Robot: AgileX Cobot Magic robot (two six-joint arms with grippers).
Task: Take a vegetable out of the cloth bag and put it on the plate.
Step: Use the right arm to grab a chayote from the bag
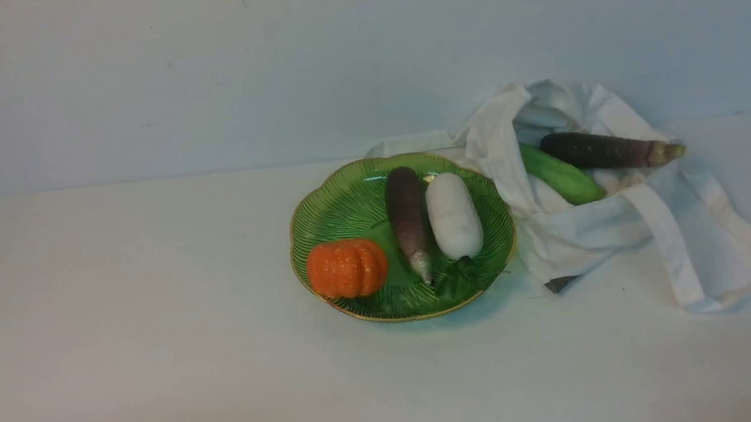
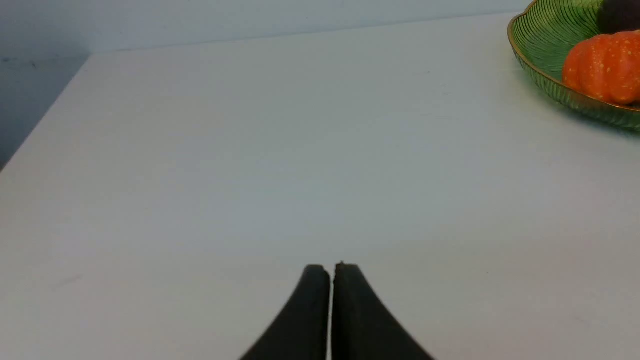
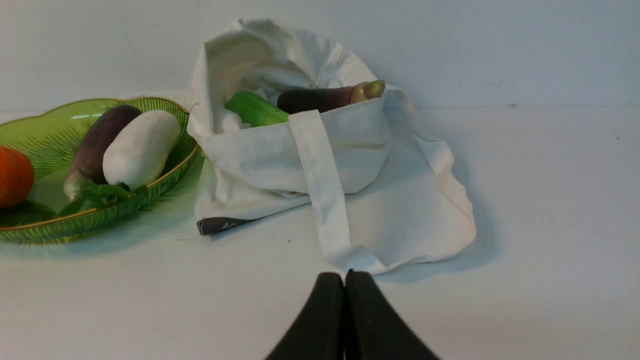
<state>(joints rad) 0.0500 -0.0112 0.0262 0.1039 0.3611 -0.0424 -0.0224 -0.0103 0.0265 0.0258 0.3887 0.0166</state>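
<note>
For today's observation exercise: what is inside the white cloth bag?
A light-green vegetable and a dark purple eggplant poke out of the mouth of the cloth bag. Their far ends, and anything lying deeper, are covered by the fabric.

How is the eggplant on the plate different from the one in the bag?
The plate eggplant lies in the open on the green plate; the bag eggplant sticks out of the cloth bag. The plate eggplant's pale tip points toward the robot; the bag eggplant's points right. Both are long and dark purple.
</note>
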